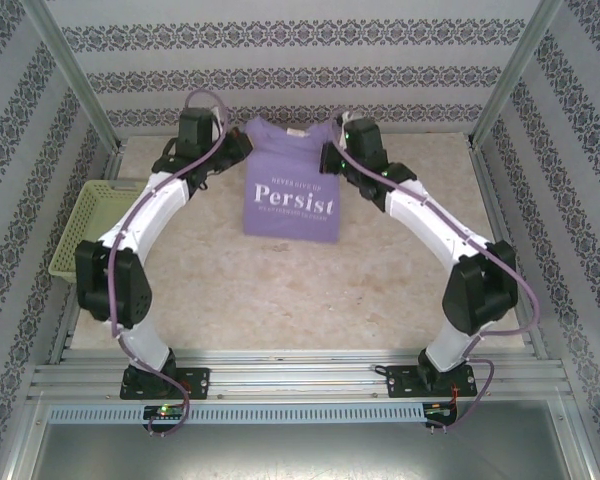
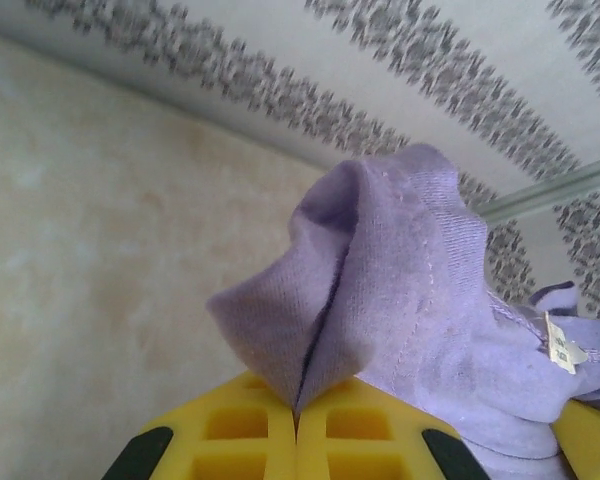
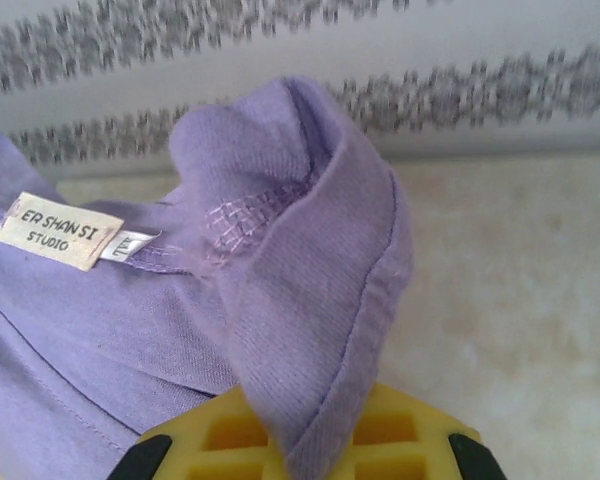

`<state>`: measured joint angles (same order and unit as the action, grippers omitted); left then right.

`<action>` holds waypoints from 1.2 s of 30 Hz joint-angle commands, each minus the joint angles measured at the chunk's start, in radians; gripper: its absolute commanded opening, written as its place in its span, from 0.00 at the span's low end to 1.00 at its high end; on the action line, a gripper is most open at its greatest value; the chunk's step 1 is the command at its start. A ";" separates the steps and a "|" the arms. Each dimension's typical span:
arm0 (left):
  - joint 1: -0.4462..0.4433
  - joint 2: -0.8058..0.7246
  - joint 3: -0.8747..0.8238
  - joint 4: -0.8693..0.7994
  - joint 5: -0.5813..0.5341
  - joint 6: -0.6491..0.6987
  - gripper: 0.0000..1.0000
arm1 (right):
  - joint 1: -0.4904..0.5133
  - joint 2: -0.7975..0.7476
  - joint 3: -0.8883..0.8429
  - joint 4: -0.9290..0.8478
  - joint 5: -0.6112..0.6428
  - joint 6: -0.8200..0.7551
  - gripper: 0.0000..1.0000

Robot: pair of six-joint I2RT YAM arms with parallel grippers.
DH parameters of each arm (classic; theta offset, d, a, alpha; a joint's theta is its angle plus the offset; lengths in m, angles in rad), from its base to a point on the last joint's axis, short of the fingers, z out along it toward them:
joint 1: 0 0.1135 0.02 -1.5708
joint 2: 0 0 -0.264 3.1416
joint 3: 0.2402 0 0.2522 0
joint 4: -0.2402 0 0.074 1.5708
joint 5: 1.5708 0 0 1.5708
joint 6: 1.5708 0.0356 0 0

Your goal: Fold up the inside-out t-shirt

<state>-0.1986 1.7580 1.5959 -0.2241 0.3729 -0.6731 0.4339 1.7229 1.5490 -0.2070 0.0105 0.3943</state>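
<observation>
The t-shirt [image 1: 290,170] is lavender and stretches between both grippers at the far middle of the table, its white "Persist" lettering facing the top camera. My left gripper [image 1: 242,148] is shut on the shirt's left shoulder. In the left wrist view the yellow jaws [image 2: 298,410] meet with a fold of purple cloth [image 2: 380,280] pinched between them. My right gripper [image 1: 328,152] is shut on the right shoulder. In the right wrist view a seamed fold of the shirt [image 3: 310,290] runs down into the closed gripper [image 3: 315,450], beside the neck label [image 3: 58,230].
A yellow-green basket [image 1: 80,225] sits at the table's left edge, next to the left arm's elbow. Patterned walls close the back and both sides. The beige tabletop [image 1: 310,300] lies bare between the shirt's hem and the arm bases.
</observation>
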 commanded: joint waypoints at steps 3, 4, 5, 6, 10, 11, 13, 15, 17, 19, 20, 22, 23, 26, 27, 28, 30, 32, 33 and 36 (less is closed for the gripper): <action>0.024 -0.060 0.002 0.079 0.025 0.069 0.00 | 0.009 -0.005 0.082 -0.014 -0.011 -0.068 0.00; 0.020 -0.102 -0.073 0.137 0.043 0.060 0.00 | 0.022 -0.032 0.028 0.008 -0.008 -0.072 0.00; 0.012 -0.149 -0.157 0.192 0.059 0.047 0.00 | 0.040 -0.068 -0.042 0.037 0.007 -0.076 0.00; 0.002 -0.188 -0.237 0.237 0.076 0.032 0.00 | 0.057 -0.105 -0.110 0.058 0.020 -0.075 0.00; -0.106 -0.354 -0.589 0.365 0.106 -0.032 0.00 | 0.137 -0.272 -0.458 0.158 0.068 -0.019 0.00; -0.139 -0.397 -0.677 0.378 0.097 -0.051 0.00 | 0.154 -0.310 -0.527 0.176 0.073 0.005 0.00; -0.190 -0.474 -0.807 0.372 0.077 -0.078 0.00 | 0.184 -0.390 -0.658 0.196 0.092 0.057 0.00; -0.231 -0.557 -0.911 0.355 0.050 -0.108 0.00 | 0.209 -0.461 -0.757 0.205 0.096 0.110 0.00; -0.266 -0.649 -0.978 0.286 -0.013 -0.128 0.00 | 0.229 -0.527 -0.820 0.183 0.097 0.167 0.00; -0.286 -0.713 -1.024 0.260 -0.047 -0.142 0.00 | 0.243 -0.575 -0.850 0.157 0.103 0.191 0.00; -0.287 -0.732 -1.042 0.252 -0.056 -0.147 0.00 | 0.246 -0.588 -0.854 0.138 0.109 0.206 0.00; -0.287 -0.736 -1.056 0.249 -0.074 -0.135 0.00 | 0.248 -0.594 -0.851 0.105 0.119 0.222 0.00; -0.287 -0.720 -1.051 0.241 -0.086 -0.128 0.00 | 0.248 -0.585 -0.847 0.095 0.126 0.224 0.00; -0.287 -0.641 -1.004 0.218 -0.127 -0.114 0.00 | 0.240 -0.517 -0.813 0.070 0.146 0.217 0.00; -0.286 -0.614 -0.993 0.217 -0.157 -0.119 0.00 | 0.235 -0.487 -0.792 0.065 0.143 0.206 0.00; -0.287 -0.593 -0.987 0.220 -0.190 -0.122 0.00 | 0.229 -0.459 -0.776 0.061 0.145 0.197 0.00; -0.284 -0.545 -0.978 0.239 -0.256 -0.115 0.00 | 0.216 -0.394 -0.727 0.060 0.142 0.175 0.00; -0.280 -0.497 -0.957 0.263 -0.291 -0.086 0.00 | 0.203 -0.332 -0.684 0.055 0.142 0.155 0.00; -0.277 -0.466 -0.938 0.267 -0.298 -0.074 0.00 | 0.196 -0.302 -0.662 0.053 0.143 0.146 0.00; -0.272 -0.377 -0.890 0.268 -0.311 -0.052 0.00 | 0.171 -0.225 -0.611 0.039 0.136 0.132 0.00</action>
<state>-0.4778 1.3308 0.6571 0.0246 0.1471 -0.7712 0.6342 1.4528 0.8860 -0.1410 0.1005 0.5591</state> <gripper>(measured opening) 0.044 0.060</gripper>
